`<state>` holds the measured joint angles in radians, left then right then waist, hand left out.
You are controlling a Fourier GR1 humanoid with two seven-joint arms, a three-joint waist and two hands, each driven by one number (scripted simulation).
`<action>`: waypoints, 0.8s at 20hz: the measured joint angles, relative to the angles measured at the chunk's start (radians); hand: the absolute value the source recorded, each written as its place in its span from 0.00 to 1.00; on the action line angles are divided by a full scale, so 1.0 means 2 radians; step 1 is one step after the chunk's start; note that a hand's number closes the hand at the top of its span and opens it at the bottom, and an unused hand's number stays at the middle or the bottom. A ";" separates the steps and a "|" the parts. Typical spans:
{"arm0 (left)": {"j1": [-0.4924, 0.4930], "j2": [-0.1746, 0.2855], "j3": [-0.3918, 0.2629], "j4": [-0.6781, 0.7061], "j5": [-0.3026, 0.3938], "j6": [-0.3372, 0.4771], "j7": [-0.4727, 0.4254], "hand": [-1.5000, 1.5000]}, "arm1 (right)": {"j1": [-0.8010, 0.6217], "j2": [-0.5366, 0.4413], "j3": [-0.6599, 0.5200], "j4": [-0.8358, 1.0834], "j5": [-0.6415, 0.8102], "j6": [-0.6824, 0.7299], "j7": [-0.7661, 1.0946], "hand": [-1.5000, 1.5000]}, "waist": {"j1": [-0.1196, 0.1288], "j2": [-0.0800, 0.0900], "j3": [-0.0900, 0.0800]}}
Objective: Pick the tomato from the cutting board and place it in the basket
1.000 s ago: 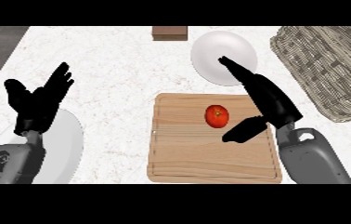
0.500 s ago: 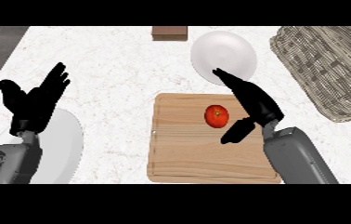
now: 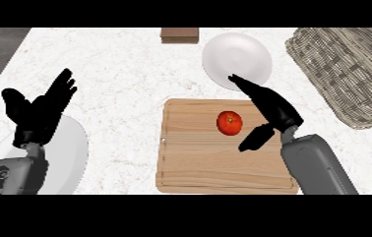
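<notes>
head view; right robot hand (image 3: 272,110) nearer tomato (image 3: 230,122).

A pale desk (image 3: 123,69) filled nearly the whole view, its top a white stone with fine grey speckling and faint veins. The bare stone spread widest between the left hand (image 3: 38,118) and the right hand (image 3: 274,112), and ran on beyond both of them towards the far side. Well beyond the left hand and out to its left, the stone ended at a slanting edge, and a dark grey strip (image 3: 12,42) showed past it. Whether that strip was floor or something else could not be told. The light was soft and even, and the stone looked equally bright ahead of either hand.
</notes>
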<state>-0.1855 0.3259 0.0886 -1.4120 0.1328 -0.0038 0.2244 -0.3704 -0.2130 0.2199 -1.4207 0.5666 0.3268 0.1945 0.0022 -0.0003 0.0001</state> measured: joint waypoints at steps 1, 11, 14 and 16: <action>-0.005 -0.003 0.001 0.004 -0.004 0.002 0.001 0.50 | 0.003 0.003 -0.001 0.002 0.001 0.001 -0.006 0.00 | 0.000 0.000 0.000; 0.000 -0.014 0.020 0.008 -0.016 -0.014 -0.009 0.50 | 0.038 0.024 0.004 -0.009 0.035 0.004 -0.042 0.00 | -0.001 0.000 0.000; -0.007 -0.013 0.026 0.012 -0.021 -0.018 -0.006 0.50 | 0.034 0.028 0.001 0.005 0.054 -0.002 -0.045 0.00 | -0.001 0.000 0.000; -0.007 -0.018 0.023 -0.003 -0.023 -0.016 0.006 0.50 | 0.032 0.033 0.002 0.009 0.066 -0.005 -0.040 0.00 | 0.000 0.000 0.000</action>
<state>-0.1991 0.2896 0.1340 -1.4174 0.0858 -0.0366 0.2369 -0.3072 -0.1470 0.2238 -1.4025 0.6986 0.3175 0.1139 0.0015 -0.0002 0.0000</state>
